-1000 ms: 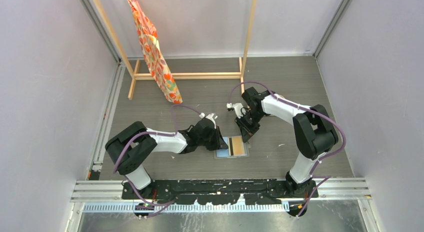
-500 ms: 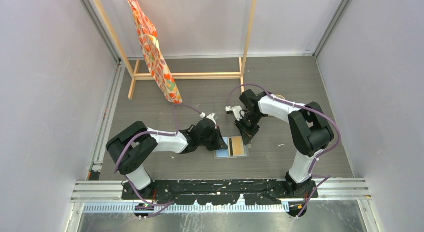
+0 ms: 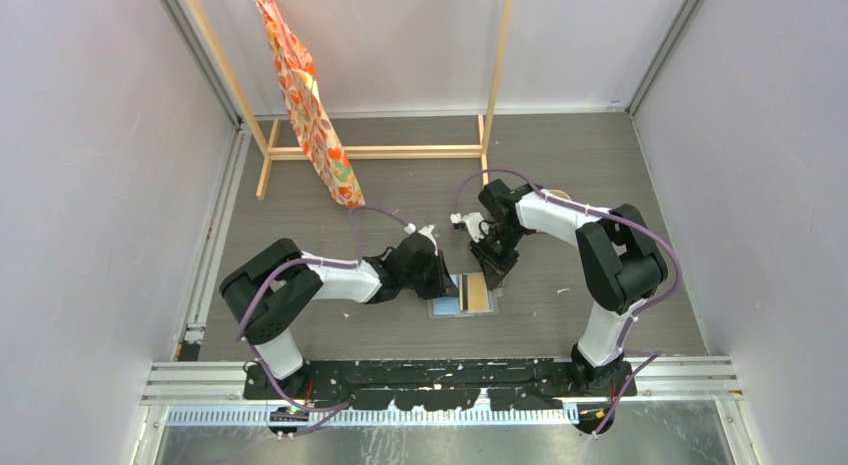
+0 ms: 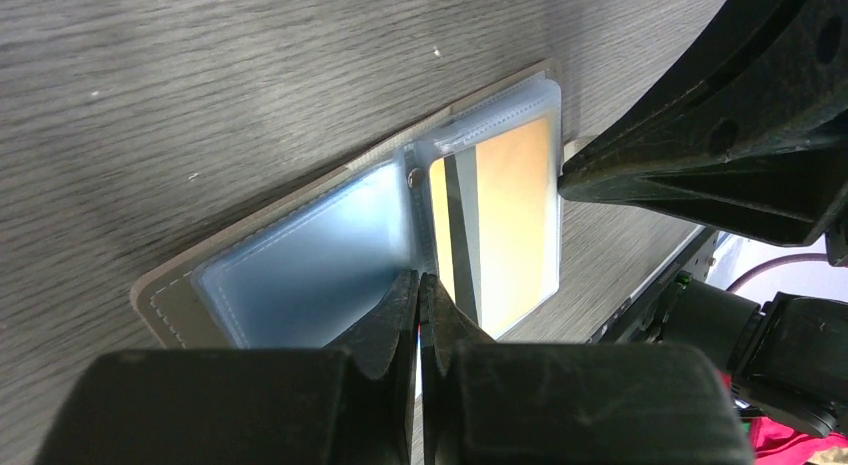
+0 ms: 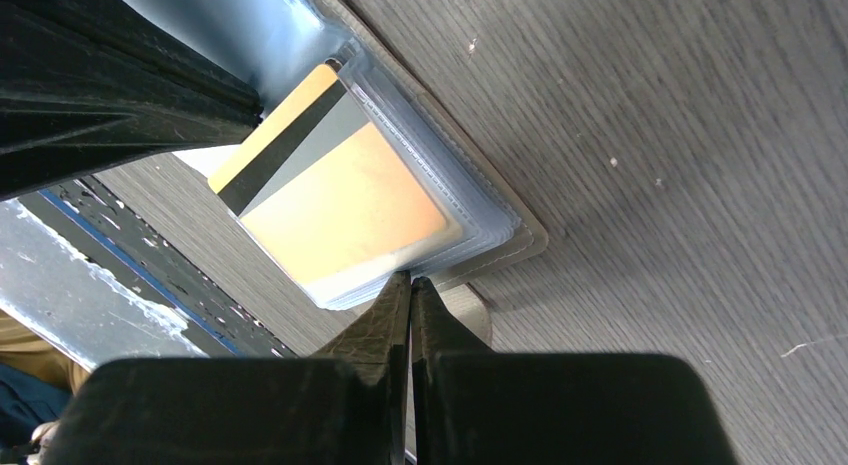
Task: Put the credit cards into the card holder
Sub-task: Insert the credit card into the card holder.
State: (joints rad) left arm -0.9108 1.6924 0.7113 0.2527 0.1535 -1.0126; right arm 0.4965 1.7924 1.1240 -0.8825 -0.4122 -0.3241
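A grey wood-grain table [image 3: 560,165] boxed in by pale lavender walls [image 3: 90,185] carries a wooden rack [image 3: 380,152] at the back, with an orange patterned cloth [image 3: 310,105] hanging between its posts. At the middle of the table, near the front edge, the card holder [image 4: 310,255] lies flat and opened like a book, its pale silvery-blue lining and clear sleeves facing up and a small round stud [image 4: 413,178] at the fold. One of the credit cards [image 5: 350,210], gold-orange with a dark stripe along one side, lies in the sleeves of the holder's right half. Whether it is fully seated in a sleeve cannot be told. The left gripper [image 4: 420,285] is down at the holder's left side, its jaws pressed together with the tips over the fold between the blue sleeve and the card, and nothing is seen pinched between them. The right gripper [image 5: 410,285] is at the opposite side, jaws likewise together, tips right at the outer edge of the stacked sleeves. Whether they touch that edge cannot be told. The two arms reach toward the holder from either side, close to each other but apart.
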